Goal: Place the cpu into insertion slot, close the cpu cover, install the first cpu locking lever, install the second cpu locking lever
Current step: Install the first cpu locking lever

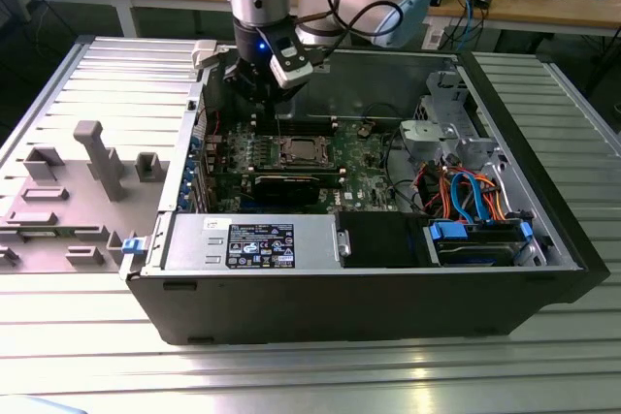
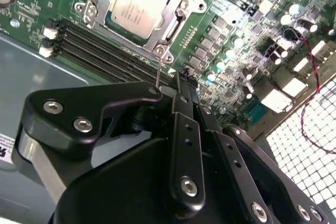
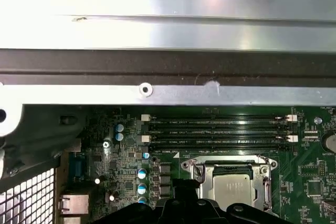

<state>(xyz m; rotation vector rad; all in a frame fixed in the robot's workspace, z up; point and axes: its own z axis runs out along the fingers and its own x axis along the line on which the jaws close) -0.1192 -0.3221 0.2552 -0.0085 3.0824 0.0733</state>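
Note:
The cpu (image 2: pixel 137 4) lies flat in the insertion slot (image 1: pixel 301 150) on the green motherboard, its grey top showing in both wrist views (image 3: pixel 234 190). The cpu cover (image 2: pixel 167 34) lies down around it as a silver frame (image 3: pixel 209 173). Thin wire levers run along the slot's two sides (image 3: pixel 192 170) (image 3: pixel 269 182). A thin metal rod (image 2: pixel 157 72) stands up by the slot's near corner, right beside my fingertips. My gripper (image 2: pixel 185 77) hangs over the memory slots beside the socket, fingers pressed together, with nothing visibly between them. In the exterior view the gripper (image 1: pixel 260 82) is over the case's back, toward that view's left.
The open computer case (image 1: pixel 369 288) holds black memory slots (image 3: pixel 218 129), a long black expansion card (image 1: pixel 289 184), a power supply (image 1: pixel 252 242), drive cages and coloured cables (image 1: pixel 466 191). The case's metal wall (image 3: pixel 168 92) stands close behind the gripper. A grey fixture (image 1: pixel 92 167) lies at the exterior view's left.

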